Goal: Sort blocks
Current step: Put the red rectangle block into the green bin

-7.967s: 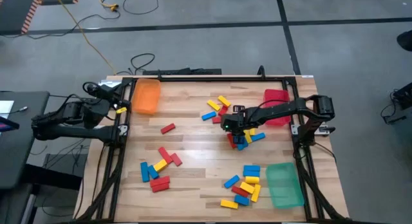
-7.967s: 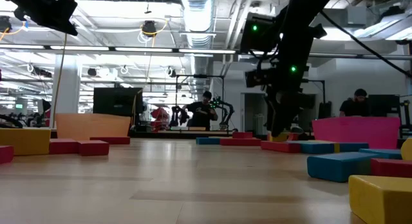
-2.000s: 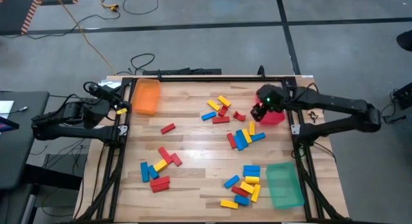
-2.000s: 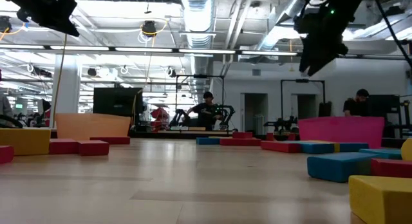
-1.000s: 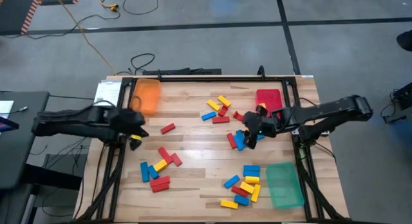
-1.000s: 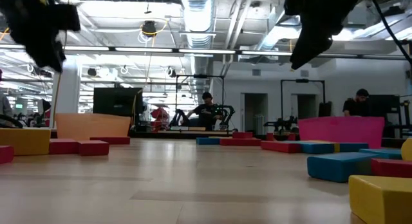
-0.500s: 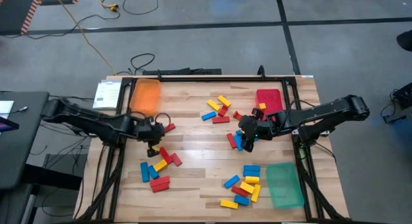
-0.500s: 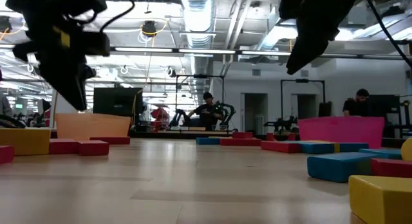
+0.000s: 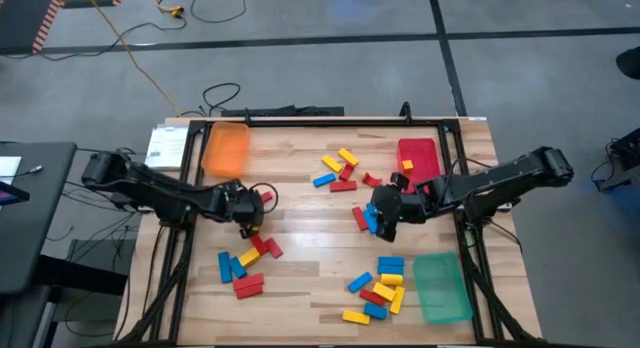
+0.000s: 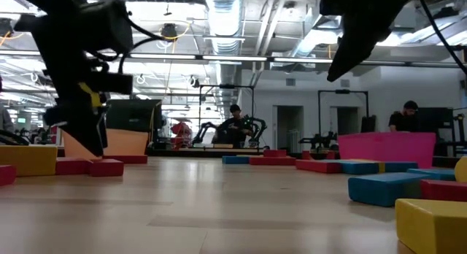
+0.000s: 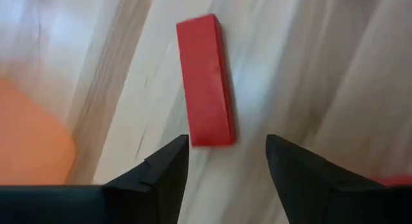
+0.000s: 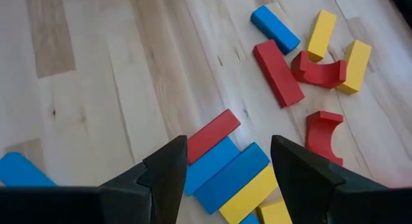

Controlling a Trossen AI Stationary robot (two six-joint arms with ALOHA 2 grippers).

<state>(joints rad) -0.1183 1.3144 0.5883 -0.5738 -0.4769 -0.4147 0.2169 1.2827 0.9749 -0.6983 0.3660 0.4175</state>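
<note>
Left jaws: the left gripper (image 11: 222, 163) hangs over the left-centre of the desk (image 9: 300, 238); its jaws stand spread, with nothing between them.
Target on the left: a lone red block (image 11: 204, 79) lies flat on the wood just ahead of the left jaws, near the orange tray (image 9: 226, 149).
Deciding relation: judged from the left wrist view, the block's long axis runs away from the jaws, roughly in line with the gap, and its near end sits just short of the fingertips. The jaws would close across its narrow width once brought forward over it.
Right jaws: the right gripper (image 12: 225, 166) hovers right of centre, beside the red tray (image 9: 418, 156); jaws spread, empty.
Target on the right: a fan of blocks lies just ahead of the right jaws, a red block (image 12: 210, 135) beside a blue block (image 12: 232, 177) and a yellow block (image 12: 250, 194), all touching and slanted across the gap.
Nearer arm: the left for the lone red block, the right for the fan and the pile beyond it.
Rest of the blocks: scattered in clusters at the desk's middle, lower left and lower right near the green tray (image 9: 441, 286).
What the views add: the high view places both arms but hides their jaws; the wrist views show the gaps. The low view shows neither target clearly.
</note>
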